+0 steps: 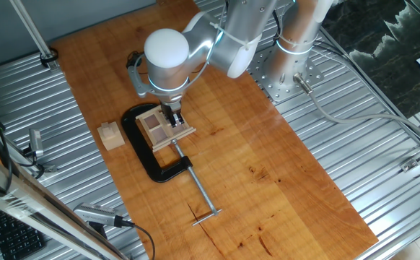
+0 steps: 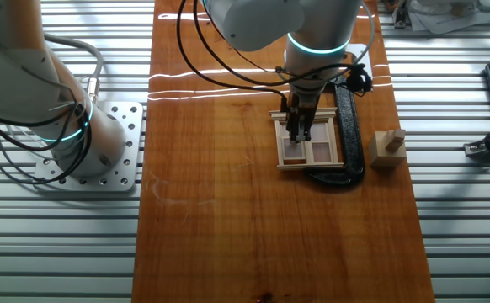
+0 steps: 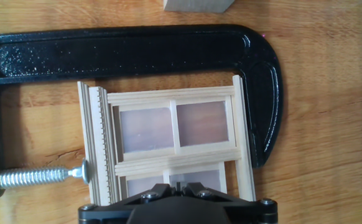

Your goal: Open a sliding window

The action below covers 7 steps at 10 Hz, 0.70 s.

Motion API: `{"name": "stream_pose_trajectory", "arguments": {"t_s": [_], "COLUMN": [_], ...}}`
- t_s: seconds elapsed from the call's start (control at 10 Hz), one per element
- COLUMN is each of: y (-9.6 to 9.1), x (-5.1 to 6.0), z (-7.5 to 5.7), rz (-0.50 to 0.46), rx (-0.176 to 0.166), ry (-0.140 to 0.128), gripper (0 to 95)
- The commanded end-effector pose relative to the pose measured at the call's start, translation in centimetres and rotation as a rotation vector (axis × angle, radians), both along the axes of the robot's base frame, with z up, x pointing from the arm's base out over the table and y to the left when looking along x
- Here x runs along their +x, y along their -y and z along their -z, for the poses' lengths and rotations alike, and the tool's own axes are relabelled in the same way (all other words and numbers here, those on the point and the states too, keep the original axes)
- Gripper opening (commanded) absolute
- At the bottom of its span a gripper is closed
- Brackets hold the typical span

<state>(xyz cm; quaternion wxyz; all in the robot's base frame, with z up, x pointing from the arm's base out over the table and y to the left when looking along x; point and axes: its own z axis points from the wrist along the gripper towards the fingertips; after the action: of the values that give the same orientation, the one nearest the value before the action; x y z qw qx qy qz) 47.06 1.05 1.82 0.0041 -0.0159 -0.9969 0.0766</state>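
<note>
While arm points down, gripper (image 2: 300, 135) touches sliding window (image 2: 311, 143).

I'm working in a robotics lab: a varnished brown wooden board (image 1: 268, 166) lies on a ribbed aluminium bench (image 1: 383, 166) with trailing cables.

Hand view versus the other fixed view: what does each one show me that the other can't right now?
Only the hand view shows the clamp's steel screw pressing the frame's ribbed side, and pane detail. Only the other fixed view shows the arm's base plate, the whole wooden block and the tool from outside, down on the window. Both show the sliding window held in the black C-clamp.
</note>
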Motion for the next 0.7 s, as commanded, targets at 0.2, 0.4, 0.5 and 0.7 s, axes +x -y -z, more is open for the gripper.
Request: {"name": "stream_pose_trajectory", "arguments": {"t_s": [0.2, 0.4, 0.5, 0.7], "y": [-0.05, -0.13, -0.16, -0.16], "x": [-0.02, 0.03, 0.05, 0.05], "z": [-0.05, -0.06, -0.06, -0.06], "rz": [0.002, 0.006, 0.008, 0.007], "rx": [0.001, 0.002, 0.002, 0.003], "ry": [-0.003, -0.003, -0.003, -0.003], "gripper": [0.0, 0.0, 0.0, 0.0]}}
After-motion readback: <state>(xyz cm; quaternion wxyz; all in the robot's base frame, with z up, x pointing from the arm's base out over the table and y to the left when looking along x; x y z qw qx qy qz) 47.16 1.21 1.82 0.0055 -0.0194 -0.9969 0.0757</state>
